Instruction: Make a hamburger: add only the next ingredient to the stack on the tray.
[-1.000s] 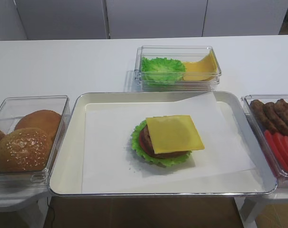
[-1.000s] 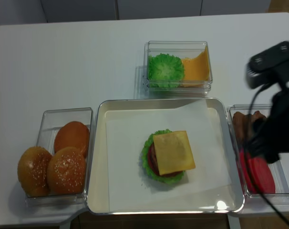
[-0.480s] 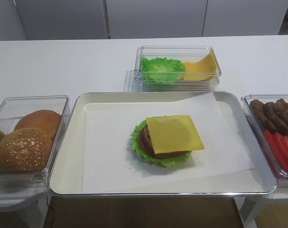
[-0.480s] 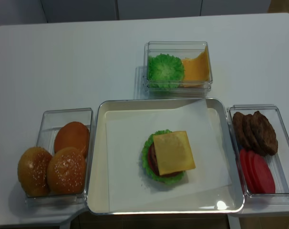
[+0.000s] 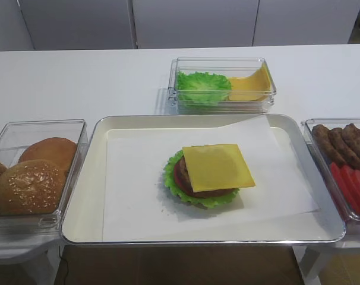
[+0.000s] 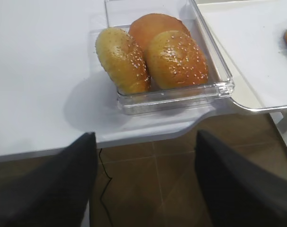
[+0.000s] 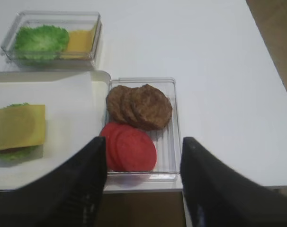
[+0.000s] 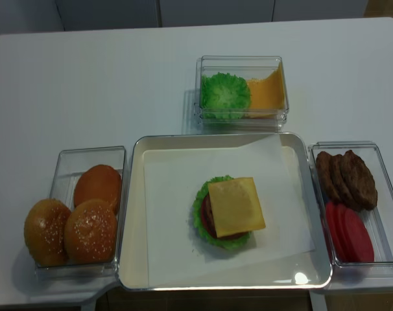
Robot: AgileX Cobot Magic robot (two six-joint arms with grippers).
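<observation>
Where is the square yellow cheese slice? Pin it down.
In the exterior high view, the square yellow cheese slice lies atop the round lettuce-tomato-patty stack, mid-tray on the white paper sheet.

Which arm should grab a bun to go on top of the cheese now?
Probably the left. Its open gripper hangs just in front of the bin of buns. The right gripper, also open, hangs in front of the patty and tomato bin, across the tray from the buns.
</observation>
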